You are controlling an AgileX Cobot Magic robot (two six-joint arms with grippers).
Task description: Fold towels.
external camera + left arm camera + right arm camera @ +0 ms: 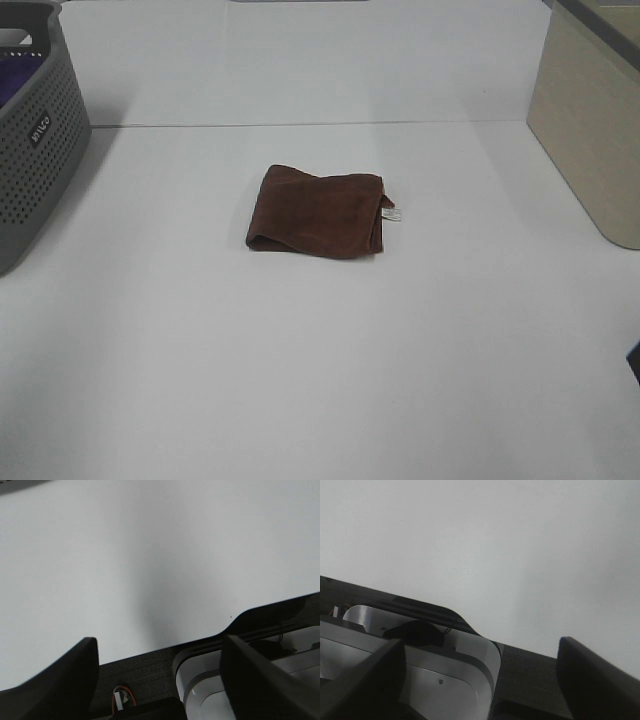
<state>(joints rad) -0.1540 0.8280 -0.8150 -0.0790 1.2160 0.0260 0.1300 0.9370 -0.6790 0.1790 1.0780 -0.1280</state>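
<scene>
Folded towel (pixel 318 211) mid-worktop (pixel 300 380), job seemingly near done.

Worktop white and wide; grey basket (pixel 35 130) well left of towel, beige bin (pixel 590 120) well right. Towel dark reddish-brown, plush, doubled into a compact rectangle, edges a little uneven, small white label (pixel 391 213) poking out at its right side. Perhaps a final tidy or stowing left. Left gripper (pixel 160 680) and right gripper (pixel 480 680) well away from towel, jaws apart, holding nothing.
</scene>
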